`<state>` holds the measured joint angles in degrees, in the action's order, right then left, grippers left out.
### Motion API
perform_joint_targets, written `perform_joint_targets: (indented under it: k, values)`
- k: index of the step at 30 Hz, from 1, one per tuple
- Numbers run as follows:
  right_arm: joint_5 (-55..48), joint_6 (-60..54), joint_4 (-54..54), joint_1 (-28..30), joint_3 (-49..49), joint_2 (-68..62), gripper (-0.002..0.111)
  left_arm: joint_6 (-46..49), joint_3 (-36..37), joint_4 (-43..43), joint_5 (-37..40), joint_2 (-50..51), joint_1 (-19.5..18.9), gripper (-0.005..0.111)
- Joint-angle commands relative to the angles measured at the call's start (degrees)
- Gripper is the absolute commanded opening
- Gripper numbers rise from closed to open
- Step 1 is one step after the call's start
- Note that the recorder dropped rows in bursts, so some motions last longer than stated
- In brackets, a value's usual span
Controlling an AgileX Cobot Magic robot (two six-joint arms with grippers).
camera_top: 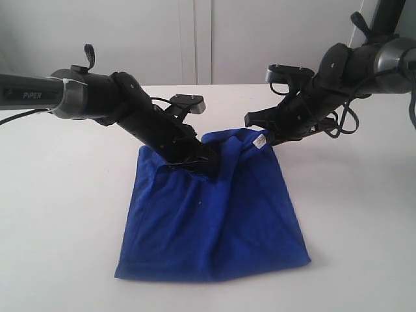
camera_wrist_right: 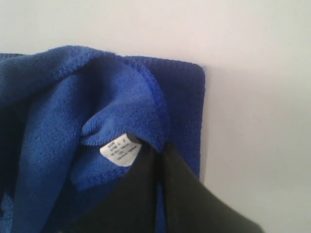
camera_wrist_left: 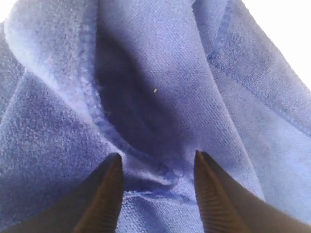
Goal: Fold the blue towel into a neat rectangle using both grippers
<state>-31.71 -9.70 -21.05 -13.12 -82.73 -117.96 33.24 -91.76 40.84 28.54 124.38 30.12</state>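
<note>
White desk (camera_top: 58, 214) carries the blue towel (camera_top: 214, 221), folded at centre frame. Right gripper (camera_top: 265, 138) pinches the upper corner by the white tag (camera_wrist_right: 120, 150), likely to hold the fold; left gripper (camera_top: 197, 165), jaws parted, straddles a crease beside it.

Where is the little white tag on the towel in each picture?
Exterior view: the tag sits at the far edge of the blue towel, by the right claw.
Left wrist view: not in it.
Right wrist view: the tag is near the middle, beside the claw tips.
Shared landmark: the blue towel.
</note>
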Motion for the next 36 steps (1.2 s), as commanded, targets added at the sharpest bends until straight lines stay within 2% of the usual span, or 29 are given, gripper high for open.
perform_joint_targets:
  k: [1, 14, 18, 25, 31, 34, 36]
  values:
    - [0.6, 0.1, 0.2, 0.5, 0.1, 0.7, 0.0, 4.5, -0.2, 1.2, 1.1, -0.3, 0.3, 0.051]
    - [0.3, 0.1, 0.2, 0.5, 0.1, 0.7, 0.0, 20.8, -0.2, -3.0, 4.1, -0.4, 0.3, 0.051]
    - [0.2, 0.1, 0.1, 0.5, 0.1, 0.7, 0.0, 20.9, -0.2, -4.5, 2.7, -0.4, 0.4, 0.051]
    - [0.2, 0.1, 0.1, 0.5, 0.1, 0.6, 0.0, 17.5, -0.2, -14.9, -2.6, -0.4, 3.7, 0.051]
    - [0.0, -0.6, 0.1, 0.5, 0.1, 0.6, 0.0, 14.4, -0.2, -17.7, -4.9, -0.4, 4.4, 0.051]
    - [0.0, -0.6, 0.1, 0.5, 0.1, 0.6, 0.0, 13.2, -0.2, -19.1, -4.7, -0.4, 4.4, 0.043]
    - [0.0, -0.6, 0.1, 0.5, 0.1, 0.6, 0.0, 13.2, -0.2, -19.1, -4.6, -0.4, 4.4, 0.031]
